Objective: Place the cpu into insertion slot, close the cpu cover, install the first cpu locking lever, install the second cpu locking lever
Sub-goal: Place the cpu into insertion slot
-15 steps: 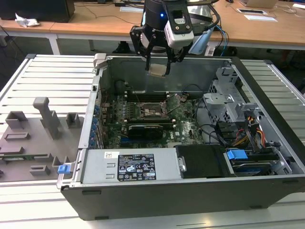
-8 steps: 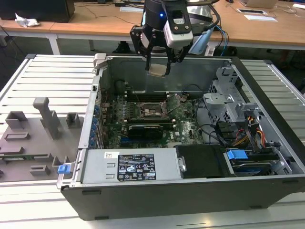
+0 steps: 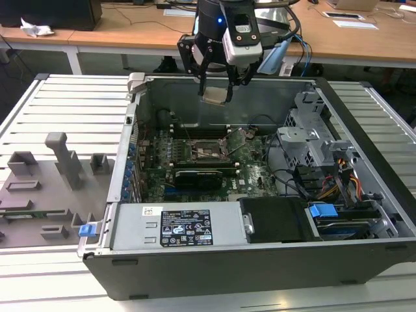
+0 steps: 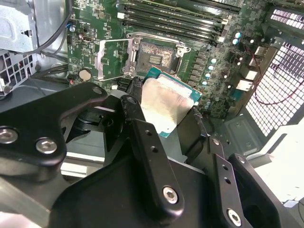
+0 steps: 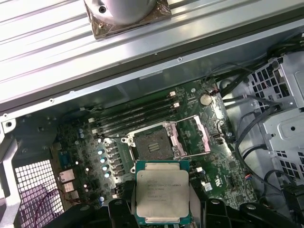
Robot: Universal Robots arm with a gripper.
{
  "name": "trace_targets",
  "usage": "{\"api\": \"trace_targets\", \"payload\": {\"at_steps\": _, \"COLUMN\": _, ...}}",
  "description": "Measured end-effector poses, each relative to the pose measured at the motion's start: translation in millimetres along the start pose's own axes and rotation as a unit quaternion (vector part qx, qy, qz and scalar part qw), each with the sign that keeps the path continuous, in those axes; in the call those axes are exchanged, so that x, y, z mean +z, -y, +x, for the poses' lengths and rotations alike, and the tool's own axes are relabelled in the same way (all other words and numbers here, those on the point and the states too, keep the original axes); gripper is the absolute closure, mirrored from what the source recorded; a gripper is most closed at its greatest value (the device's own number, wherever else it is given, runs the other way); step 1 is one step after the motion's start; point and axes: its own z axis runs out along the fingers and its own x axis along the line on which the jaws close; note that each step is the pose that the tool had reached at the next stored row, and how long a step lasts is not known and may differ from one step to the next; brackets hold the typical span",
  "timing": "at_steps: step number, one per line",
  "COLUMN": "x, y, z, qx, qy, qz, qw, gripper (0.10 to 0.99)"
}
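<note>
Silver-grey cpu (image 5: 162, 192) is gripped at its edges between my black fingers (image 4: 142, 130), which are closed on it, high above the motherboard (image 3: 247, 172). I see the insertion slot (image 5: 153, 146) below, well apart, and the cpu cover (image 5: 195, 135) swung open beside it.

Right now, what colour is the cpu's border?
Teal green, framing the silver-grey top of the cpu; it shows best in the first wrist view.
</note>
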Motion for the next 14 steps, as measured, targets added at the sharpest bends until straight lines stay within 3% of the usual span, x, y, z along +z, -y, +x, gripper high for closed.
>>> {"api": "trace_targets", "payload": {"at_steps": 14, "x": 0.0, "y": 0.0, "z": 0.0, "qx": 0.02, "qy": 0.0018, "qz": -0.0004, "qw": 0.9998, "gripper": 0.549}}
